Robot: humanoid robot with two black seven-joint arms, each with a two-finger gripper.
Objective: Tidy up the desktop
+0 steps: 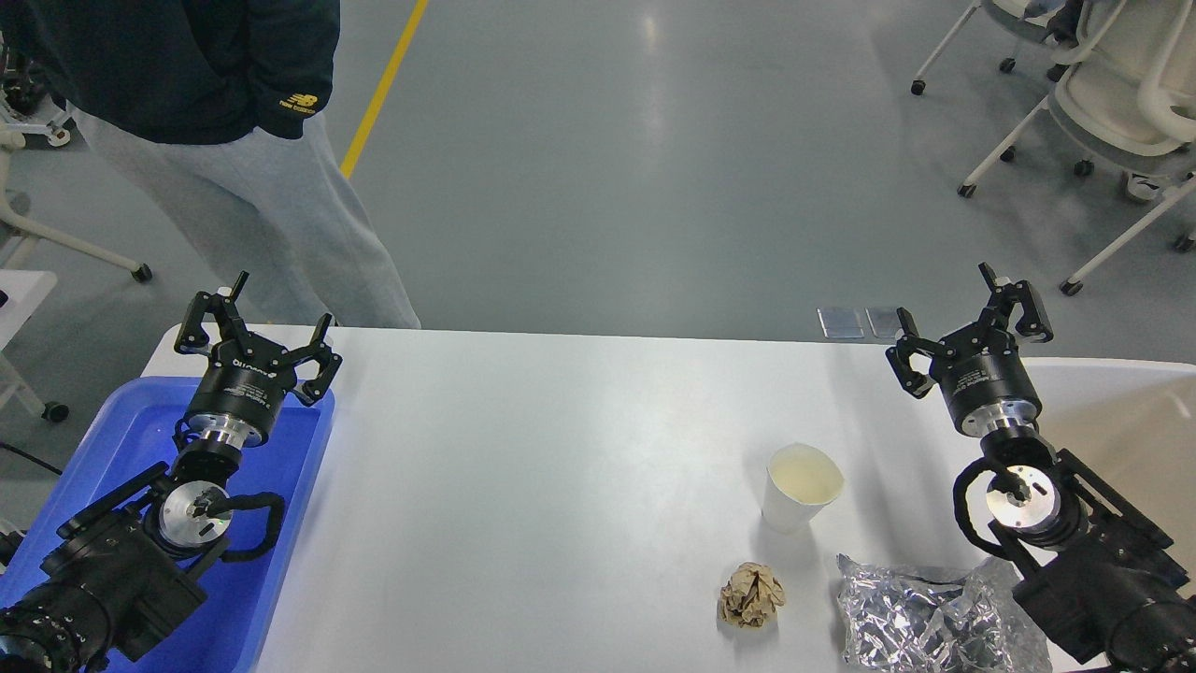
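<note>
Both grippers, left gripper (254, 322) and right gripper (972, 320), spread wide, empty.

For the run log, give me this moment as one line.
left gripper open, empty | right gripper open, empty | desktop: paper cup, paper wad, foil wrapper

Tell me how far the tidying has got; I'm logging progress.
Nothing looks done: a paper cup, brown paper ball and foil wrapper sit on the desktop. Nothing is in hand; the left end effector and right end effector are open and empty.
</note>
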